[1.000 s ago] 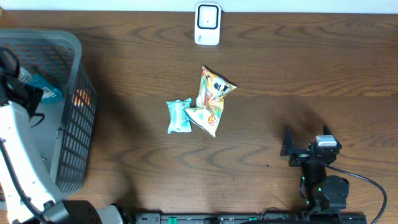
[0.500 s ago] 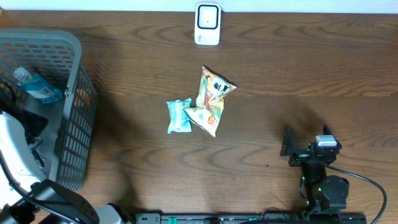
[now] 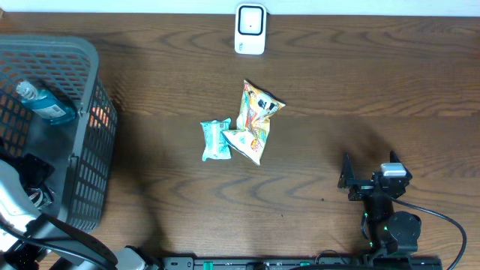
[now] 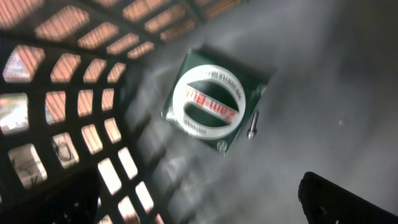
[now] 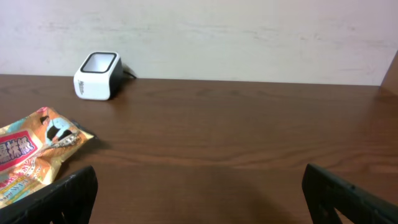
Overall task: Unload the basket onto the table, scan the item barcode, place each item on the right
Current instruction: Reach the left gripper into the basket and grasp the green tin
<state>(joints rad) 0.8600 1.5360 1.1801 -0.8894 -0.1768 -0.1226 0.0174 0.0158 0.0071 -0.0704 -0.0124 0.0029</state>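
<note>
We see the left hand [image 4: 199,208] spread wide and empty above a tin [image 4: 211,109] in the basket [image 3: 90,71]; the right hand [image 5: 199,202] likewise.

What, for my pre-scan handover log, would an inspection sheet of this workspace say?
Surface: dark wood table, grain visible.
Job's things: white scanner at the far edge; yellow snack bag and teal packet touching, mid-table; blue bottle and green box inside the grey basket at left.
Clutter: small metal pin beside the green box.
Tools: left tool open, empty, inside the grey basket; right tool open, empty, low over the table.
Cables: black cable loops from the right arm's base.
Surroundings: pale wall behind the table.
</note>
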